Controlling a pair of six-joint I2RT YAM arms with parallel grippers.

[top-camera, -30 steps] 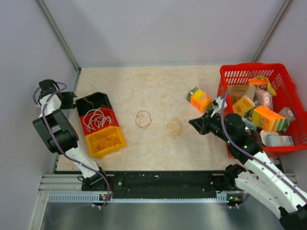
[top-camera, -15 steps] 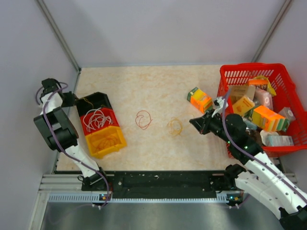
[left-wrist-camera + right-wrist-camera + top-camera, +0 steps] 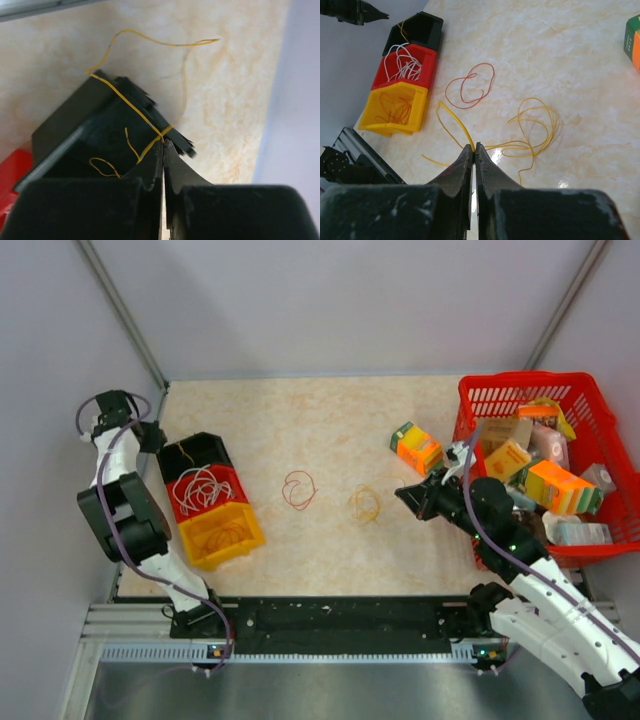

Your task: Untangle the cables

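Observation:
A yellow wire runs from the black bin over its rim, and my left gripper is shut on it just above the bin's corner. In the top view this gripper is at the black bin's far left corner. My right gripper is shut on one end of a yellow wire loop lying on the table. In the top view it is just right of that loop. A red wire loop lies free to the left, also seen in the right wrist view.
A red bin holds white wires, and a yellow bin holds orange wires. A red basket full of boxes stands at the right. An orange-green box lies beside it. Walls close in on the left and at the back.
My left wrist has moved a little farther back and to the right along the left wall, drawing the yellow wire up from the black bin. The right arm has not moved.

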